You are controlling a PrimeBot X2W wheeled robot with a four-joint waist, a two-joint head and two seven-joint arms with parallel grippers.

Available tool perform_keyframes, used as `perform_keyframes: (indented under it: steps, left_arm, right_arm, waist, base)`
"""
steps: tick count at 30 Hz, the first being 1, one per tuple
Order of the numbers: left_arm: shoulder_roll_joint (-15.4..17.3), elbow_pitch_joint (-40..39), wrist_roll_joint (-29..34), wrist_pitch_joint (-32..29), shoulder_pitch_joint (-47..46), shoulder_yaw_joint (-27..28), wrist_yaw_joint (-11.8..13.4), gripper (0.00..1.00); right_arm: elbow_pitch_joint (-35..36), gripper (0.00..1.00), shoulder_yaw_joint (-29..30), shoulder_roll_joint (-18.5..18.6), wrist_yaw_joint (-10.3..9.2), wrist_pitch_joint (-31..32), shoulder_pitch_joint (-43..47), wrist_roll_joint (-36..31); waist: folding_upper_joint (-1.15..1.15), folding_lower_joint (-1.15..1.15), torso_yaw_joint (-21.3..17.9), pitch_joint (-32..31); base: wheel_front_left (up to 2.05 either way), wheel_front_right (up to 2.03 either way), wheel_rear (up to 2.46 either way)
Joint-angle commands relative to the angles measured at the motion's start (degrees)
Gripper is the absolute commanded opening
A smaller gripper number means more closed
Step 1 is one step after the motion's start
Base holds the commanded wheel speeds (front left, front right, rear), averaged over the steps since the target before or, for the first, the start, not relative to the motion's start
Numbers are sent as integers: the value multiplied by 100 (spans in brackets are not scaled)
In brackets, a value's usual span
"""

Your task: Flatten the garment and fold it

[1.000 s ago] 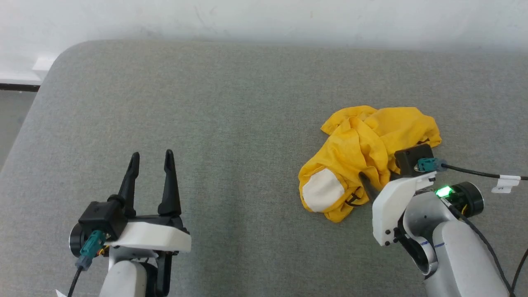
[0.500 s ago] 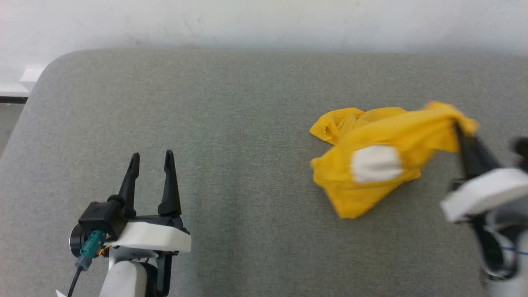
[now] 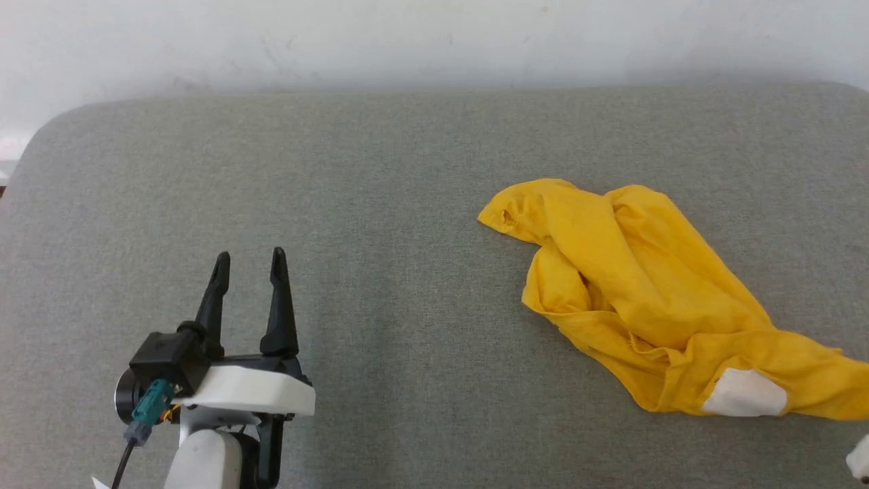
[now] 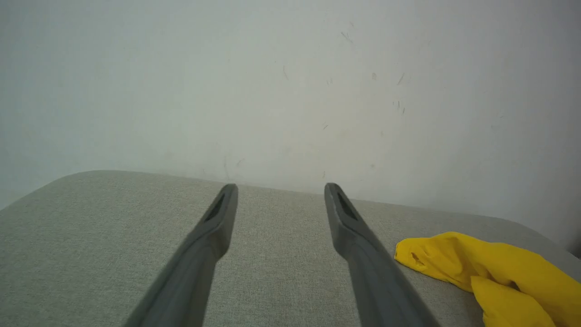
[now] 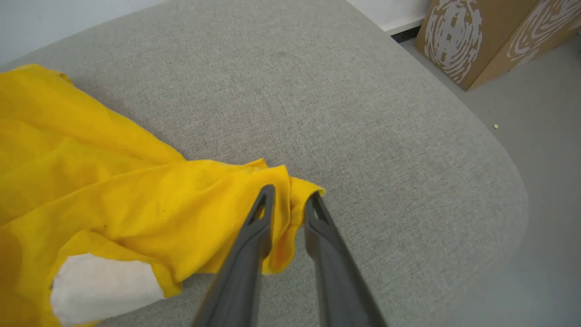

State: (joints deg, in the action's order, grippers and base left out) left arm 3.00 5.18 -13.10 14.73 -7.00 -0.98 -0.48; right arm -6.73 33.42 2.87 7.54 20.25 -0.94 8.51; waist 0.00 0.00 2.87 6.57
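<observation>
The mustard-yellow garment [image 3: 645, 272] lies crumpled on the right half of the grey table, drawn out in a long strip toward the lower right. Its white square patch [image 3: 743, 394] faces up near that end. In the right wrist view my right gripper [image 5: 291, 193] is partly open and opening around a corner of the garment [image 5: 113, 181], with fabric bunched between the two fingers just above the table and the white patch [image 5: 104, 286] to their left. My left gripper [image 3: 250, 257] stands open at the lower left, well apart from the garment. Nothing sits between the left gripper [image 4: 281, 188] fingers; the garment [image 4: 499, 268] lies to their right.
The grey fabric-covered table [image 3: 380, 204] has rounded corners and a white wall behind it. In the right wrist view the table's rounded corner [image 5: 499, 181] is close to my right gripper, with grey floor and cardboard boxes [image 5: 476, 36] beyond it.
My right gripper has lifted the garment and dragged it to the lower right, stretching it out. The head camera has shifted. The left gripper has moved slightly with it.
</observation>
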Motion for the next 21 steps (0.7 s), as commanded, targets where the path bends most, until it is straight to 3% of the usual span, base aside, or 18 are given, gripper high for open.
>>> perform_keyframes:
  steps: [1, 9, 16, 21]
  left_arm:
    - [-12, 21, 28, 27, 37, 12, -40, 100]
    - [-12, 260, -198, 27, -52, -374, -68, 100]
    - [-12, 1045, -645, -49, -724, -1441, -26, 100]
    - [-13, 1861, -1270, -745, -1695, -2359, 52, 100]
  right_arm:
    - [19, 100, -107, 0, -5, -221, -54, -13]
    - [582, 100, -1455, 0, -5, -1904, 14, -183]
    - [709, 100, -2243, 0, -5, -2270, 160, -140]
    - [691, 100, -2612, 0, -5, -2302, 135, -96]
  waist:
    - [0, 0, -48, -16]
    - [0, 0, -200, -53]
    - [0, 0, -495, 33]
    - [0, 0, -841, 259]
  base:
    - [0, 0, 0]
    - [0, 0, 0]
    - [0, 0, 0]
    - [0, 0, 0]
